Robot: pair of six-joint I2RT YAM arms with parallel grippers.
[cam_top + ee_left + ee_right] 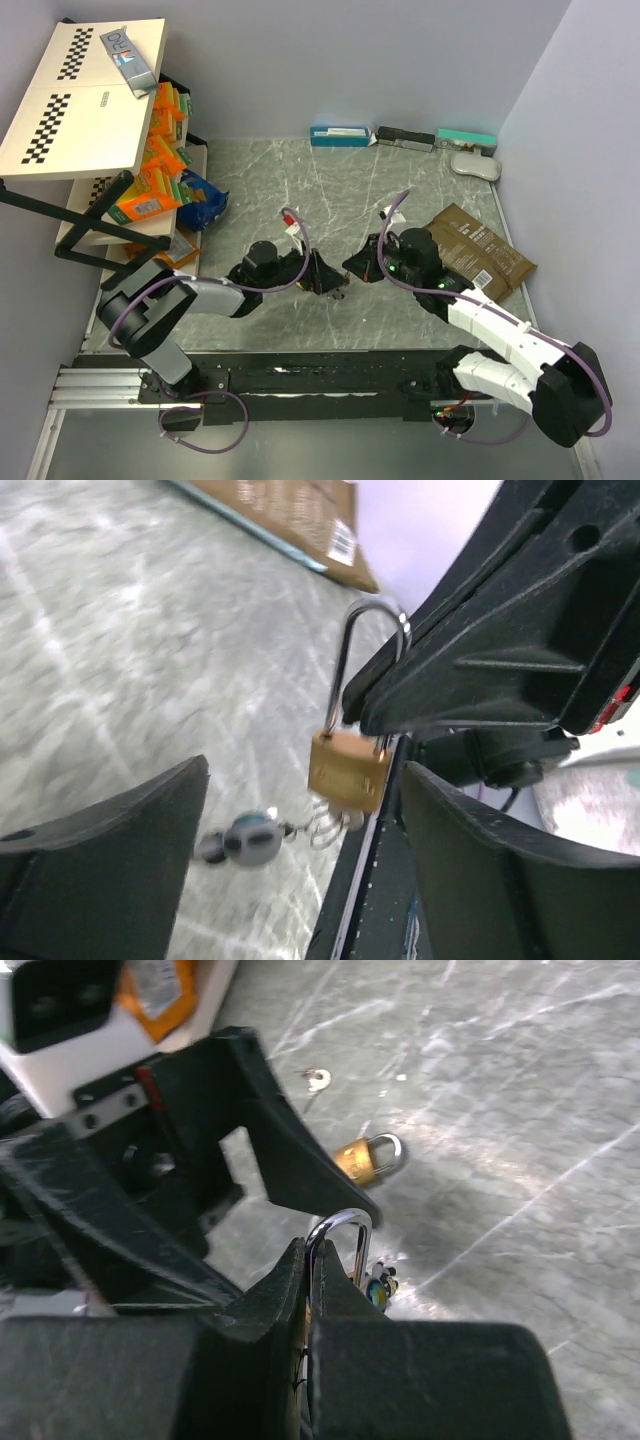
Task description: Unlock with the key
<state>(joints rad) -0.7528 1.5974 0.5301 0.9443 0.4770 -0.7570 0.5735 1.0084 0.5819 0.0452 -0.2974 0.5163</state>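
A brass padlock [348, 770] with a silver shackle [372, 645] hangs above the table, held by its shackle. My right gripper [308, 1255] is shut on the shackle [342, 1228]; its black fingers [480, 670] show in the left wrist view. A key ring with blurred dark-headed keys [248, 838] dangles from the bottom of the padlock. My left gripper [305, 780] is open, with one finger on each side of the padlock and keys, touching neither. In the top view the two grippers [320, 272] [358, 268] meet at mid table.
A second brass padlock [368, 1155] lies on the marble table, with a loose key [317, 1078] beyond it. A brown packet [480, 250] lies at the right. A shelf of snack packs [160, 170] stands at the left. Boxes [400, 137] line the back wall.
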